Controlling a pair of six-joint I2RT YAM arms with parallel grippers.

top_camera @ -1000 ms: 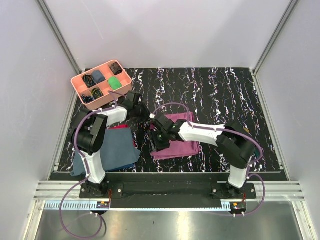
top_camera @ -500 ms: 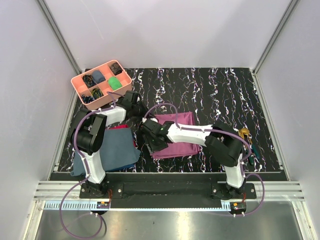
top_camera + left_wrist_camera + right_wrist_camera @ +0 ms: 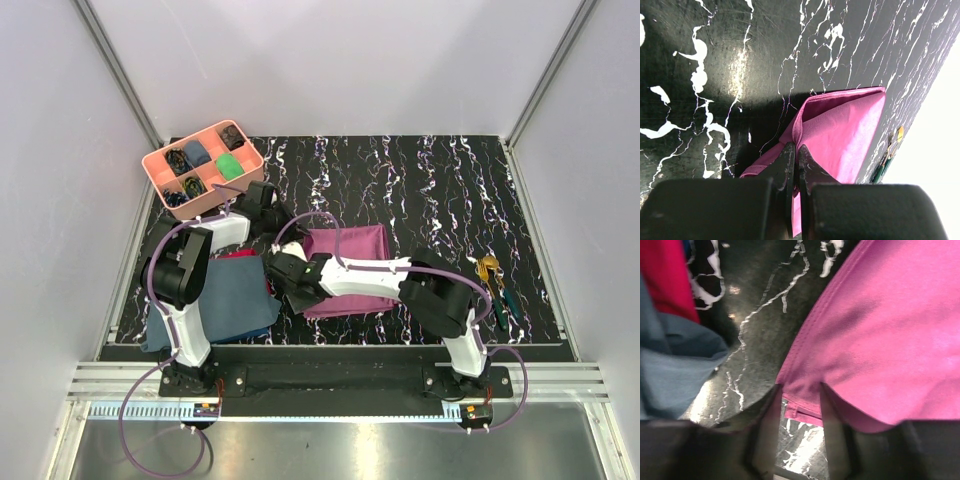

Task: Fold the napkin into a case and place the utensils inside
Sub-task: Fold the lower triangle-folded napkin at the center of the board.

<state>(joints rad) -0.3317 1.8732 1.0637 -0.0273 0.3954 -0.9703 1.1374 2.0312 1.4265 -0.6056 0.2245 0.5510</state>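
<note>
Over napkin (image 3: pixel 356 250) left edge, L claw (image 3: pixel 796 146) pinched on it, R claw (image 3: pixel 800 388) low, spread astride corner

Soft matt cloth napkin (image 3: pixel 360 245) — glossy table (image 3: pixel 450 190).

No legible text, labels, brands, numbers or signs in any view.

Black tabletop (image 3: pixel 430 180) w/ white marble veins, boxed by plain grey walls (image 3: pixel 330 60), aluminium posts (image 3: pixel 118 72); even overhead light.
</note>
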